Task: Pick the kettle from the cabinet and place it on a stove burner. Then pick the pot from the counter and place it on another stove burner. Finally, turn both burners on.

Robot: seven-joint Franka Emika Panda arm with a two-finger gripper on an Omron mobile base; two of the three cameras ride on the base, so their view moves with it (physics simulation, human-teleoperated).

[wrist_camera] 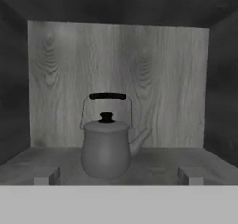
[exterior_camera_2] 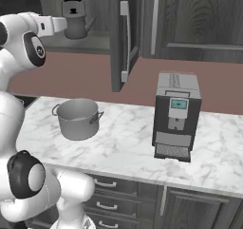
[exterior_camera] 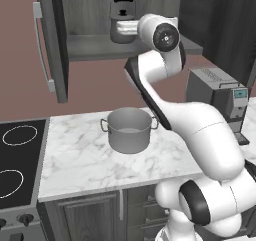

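Note:
The small grey kettle (wrist_camera: 106,149) with a black arched handle stands upright on the shelf of the open cabinet (wrist_camera: 116,79), spout to the right. My gripper (wrist_camera: 118,176) is open just in front of it. Its fingertips (wrist_camera: 46,177) stand wide apart at shelf height, short of the kettle's body. From the base, the kettle (exterior_camera: 122,21) (exterior_camera_2: 76,20) sits just beyond my white hand. The wide steel pot (exterior_camera: 129,130) (exterior_camera_2: 78,118) rests lidless on the marble counter (exterior_camera: 75,160) (exterior_camera_2: 128,147). The black cooktop's burners (exterior_camera: 20,135) lie to the left of the counter.
The cabinet door (exterior_camera: 52,40) (exterior_camera_2: 121,38) hangs open with its silver bar handle, jutting out over the counter. A coffee machine (exterior_camera: 220,95) (exterior_camera_2: 176,114) stands on the counter to the right. Stove knobs (exterior_camera: 22,218) line the cooktop's front.

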